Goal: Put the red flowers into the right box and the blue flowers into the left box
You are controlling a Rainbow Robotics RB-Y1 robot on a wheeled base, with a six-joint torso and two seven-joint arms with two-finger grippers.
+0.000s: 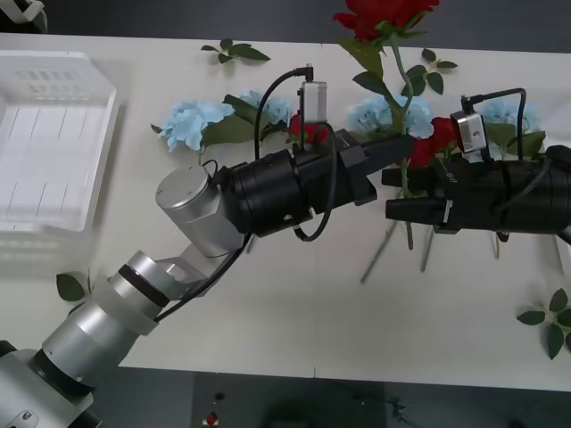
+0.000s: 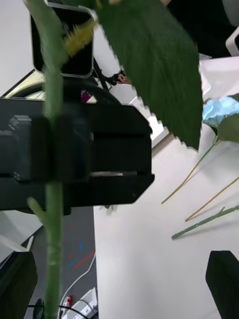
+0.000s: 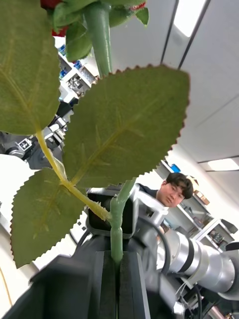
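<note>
Now, rose: a red flower (image 1: pixel 385 15) stands upright at 1 o'clock, ready for handover.
Left end effector (image 1: pixel 403 147): clamped on its stem.
Right end effector (image 1: pixel 393 192): wide open around the stem.

No writing, label, brand or number can be read anywhere in these views. The camera housings on the wrists and the arm casings carry no legible marks.
</note>
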